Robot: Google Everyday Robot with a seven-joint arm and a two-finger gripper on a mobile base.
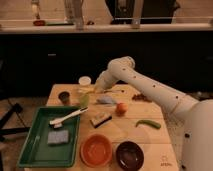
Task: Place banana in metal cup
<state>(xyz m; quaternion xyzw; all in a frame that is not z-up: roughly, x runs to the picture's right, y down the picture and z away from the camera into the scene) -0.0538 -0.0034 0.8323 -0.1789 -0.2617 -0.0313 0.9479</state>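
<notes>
- worktop: wood, carries everything; landmark = metal cup at back left
- nearest edge, well right of and in front of metal cup: orange bowl, dark brown bowl just to its right
- green tray in front of metal cup, on left side; holds a grey sponge and a white brush lying diagonally, its handle sticking out over the tray's right rim
- dark block with pale top, right of and in front of metal cup, just beside tray
- green pod far right of metal cup, lying flat
- round orange fruit right of metal cup, mid worktop
- light green translucent cup just right of metal cup, upright
- bluish-grey flat item right of that; can't tell what it is
- metal cup upright, dark inside, contents not visible
- banana just right of and slightly behind metal cup, pale yellow; at hand tip
- hand right of metal cup, well above worktop, closed narrow; looks to be pinching the banana's end, contact hard to confirm
- white cup behind and right of metal cup
- dark brown bits far right, near back edge
</notes>
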